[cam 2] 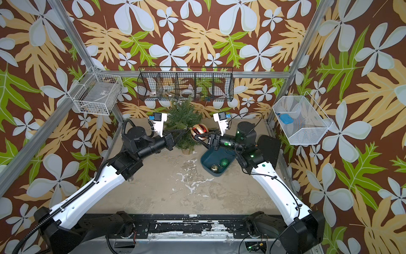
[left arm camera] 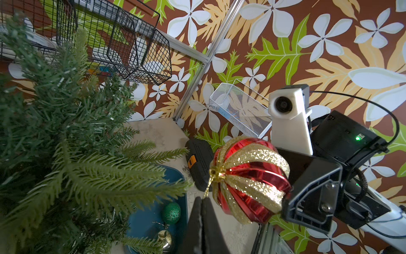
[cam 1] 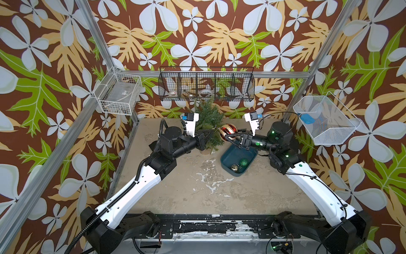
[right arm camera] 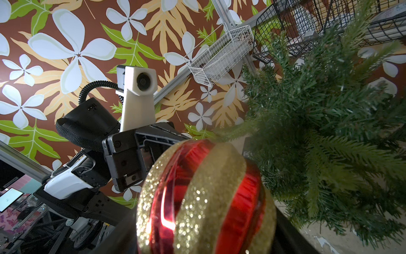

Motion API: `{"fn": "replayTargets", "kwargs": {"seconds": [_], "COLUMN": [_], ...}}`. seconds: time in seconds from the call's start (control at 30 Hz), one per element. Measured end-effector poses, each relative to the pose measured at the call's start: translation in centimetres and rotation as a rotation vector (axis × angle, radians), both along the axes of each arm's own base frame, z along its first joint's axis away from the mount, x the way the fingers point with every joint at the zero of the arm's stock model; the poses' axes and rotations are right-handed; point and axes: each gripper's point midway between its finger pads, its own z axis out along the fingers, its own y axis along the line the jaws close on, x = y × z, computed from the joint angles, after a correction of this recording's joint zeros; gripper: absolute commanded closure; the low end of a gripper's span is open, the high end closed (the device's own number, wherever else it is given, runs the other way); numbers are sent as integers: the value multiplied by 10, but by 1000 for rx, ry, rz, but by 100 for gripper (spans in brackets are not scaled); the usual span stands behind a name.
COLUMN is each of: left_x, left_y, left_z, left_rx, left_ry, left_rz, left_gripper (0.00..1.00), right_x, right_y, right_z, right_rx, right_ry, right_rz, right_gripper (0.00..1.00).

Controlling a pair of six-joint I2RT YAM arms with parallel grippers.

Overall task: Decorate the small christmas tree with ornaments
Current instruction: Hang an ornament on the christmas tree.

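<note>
Red bauble (cam 1: 228, 132): shiny round ornament, red with gold glitter stripes, held clear of the worn beige table (cam 1: 197, 187). It sits at 3 o'clock of the tree, just beside its outer branches.
Tree: small artificial fir (cam 1: 207, 118) with dark green needles on a short tan base, at 12 o'clock on the table.
Right gripper (cam 1: 230, 136): jaws about three-quarters spread, clamped across the red bauble's body.
Left gripper (left arm camera: 201, 201): closed tight, pinching the thin gold cord loop (left arm camera: 207, 187) that comes off the gold cap (left arm camera: 216, 173).
Tray: dark blue rectangular plastic tray (cam 1: 228, 154) at 4 o'clock of the tree. It holds the green glittery bauble (cam 1: 244, 163) and the smaller gold bauble (cam 1: 234, 168).
Pointing: the cap faces 9 o'clock, toward the tree, and the cap-to-base axis lies near level, 9 to 3 o'clock. The tree's long axis looks upright.
Step in hand: hanging the loop on a branch, by my reading.
Doing it well: choose a stiff branch tip (left arm camera: 171, 154) near the cap. Steer the loop over it with your left gripper while the right carries the weight. Move both together so the cord is not strained, and seat the loop well back from the tip. Loosen the right grip first and watch for sag; the light tree may tip.
</note>
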Motion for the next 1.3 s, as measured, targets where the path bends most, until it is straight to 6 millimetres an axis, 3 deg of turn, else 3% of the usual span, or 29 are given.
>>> {"fn": "replayTargets", "kwargs": {"seconds": [0.73,1.3], "left_x": [14,10], "left_y": [5,2], "left_z": [-8,-8], "left_rx": [12,10], "left_ry": [18,21], "left_rz": [19,-14], "left_gripper": [100,100], "right_x": [22,13], "right_y": [7,0], "right_z": [-13,-2], "right_rx": [-17,-11], "right_ry": [29,-19], "right_rz": [-25,-46], "right_gripper": [33,33]}}
